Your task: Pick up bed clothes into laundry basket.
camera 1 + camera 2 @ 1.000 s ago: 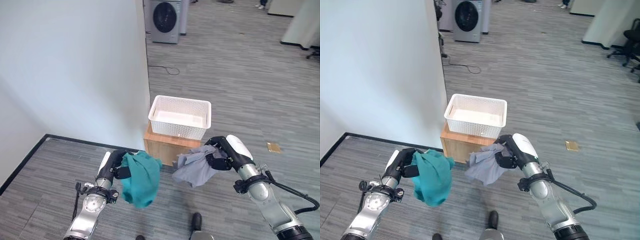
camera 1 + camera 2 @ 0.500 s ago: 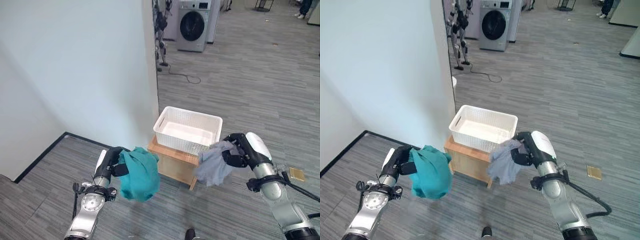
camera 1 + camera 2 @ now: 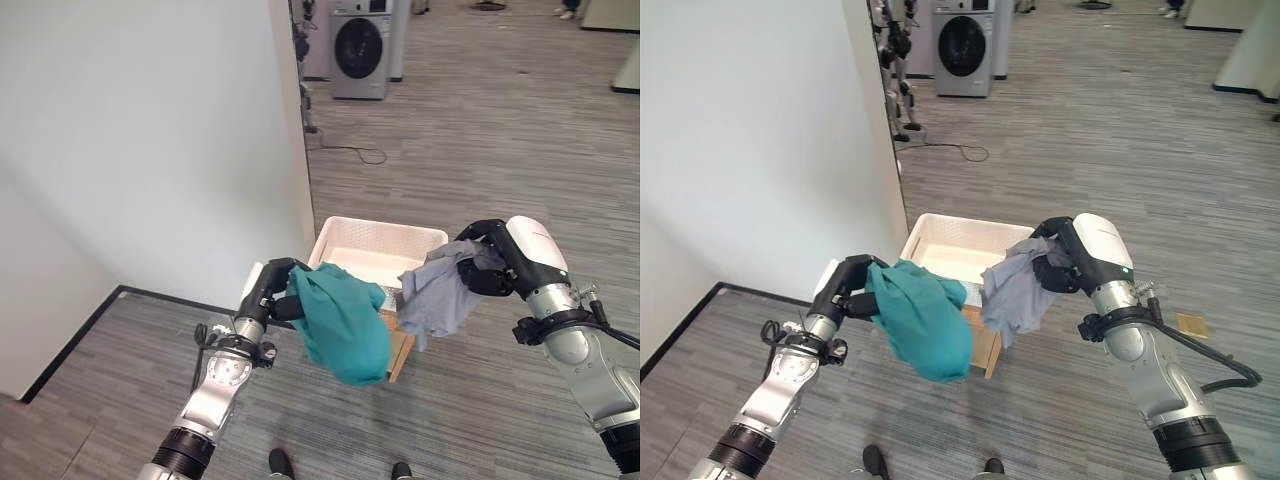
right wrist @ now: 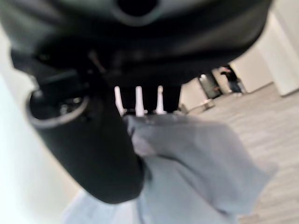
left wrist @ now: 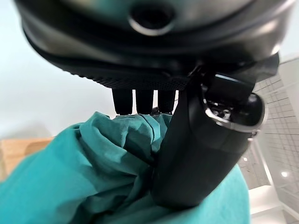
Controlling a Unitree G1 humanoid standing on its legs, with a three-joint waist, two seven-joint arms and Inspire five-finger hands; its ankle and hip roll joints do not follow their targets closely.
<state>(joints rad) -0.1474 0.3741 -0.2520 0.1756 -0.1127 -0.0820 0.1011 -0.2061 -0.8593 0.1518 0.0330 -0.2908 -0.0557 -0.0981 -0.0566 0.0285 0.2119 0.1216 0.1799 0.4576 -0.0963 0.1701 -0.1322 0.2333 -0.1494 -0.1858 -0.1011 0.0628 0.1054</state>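
We are seeing the left hand gripping a teal cloth, its fingers and thumb curling into the bunched fabric, as the left wrist view is showing from close up. The cloth is hanging in the air in front of the near left corner of the white basket, its lower folds drooping past the wooden stand under the basket. The right hand is pinching a grey cloth, thumb and fingers closing on its gathered top in the right wrist view. This cloth is hanging at the basket's near right corner, just over the rim, with most of it falling outside and in front. The 2 cloths are sitting side by side, close but apart. The basket is resting on the stand beside the end of a white wall, on grey plank floor. A washing machine is standing far behind.
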